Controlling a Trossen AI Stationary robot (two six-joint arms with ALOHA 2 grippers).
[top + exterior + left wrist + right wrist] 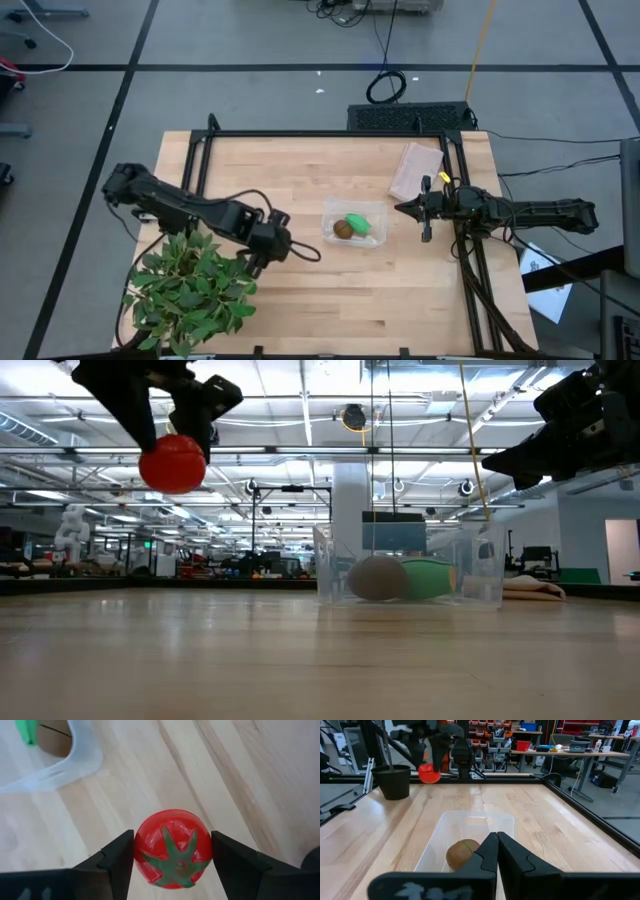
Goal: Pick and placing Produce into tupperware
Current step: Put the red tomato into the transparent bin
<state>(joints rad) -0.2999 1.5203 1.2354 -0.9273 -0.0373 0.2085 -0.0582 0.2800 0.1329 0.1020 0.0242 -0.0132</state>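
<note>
Between the left gripper's [172, 865] dark fingers sits the small red tomato ball [172, 848], lifted off the table. Well beyond it, the clear plastic box [353, 226] already holds the fuzzy brown kiwi [343, 229] and the green oblong piece [361, 224]. The right gripper [425, 210] waits closed beside the box.

red tomato [171, 849] hangs above the wood, apart from the clear tupperware [330, 232] holding brown kiwi [343, 229] beside green piece [361, 224].

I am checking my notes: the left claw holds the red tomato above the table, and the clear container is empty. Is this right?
Not entirely. The left claw does hold the red tomato above the table, but the clear container is not empty: the high view shows the brown kiwi and the green piece already inside it.
</note>
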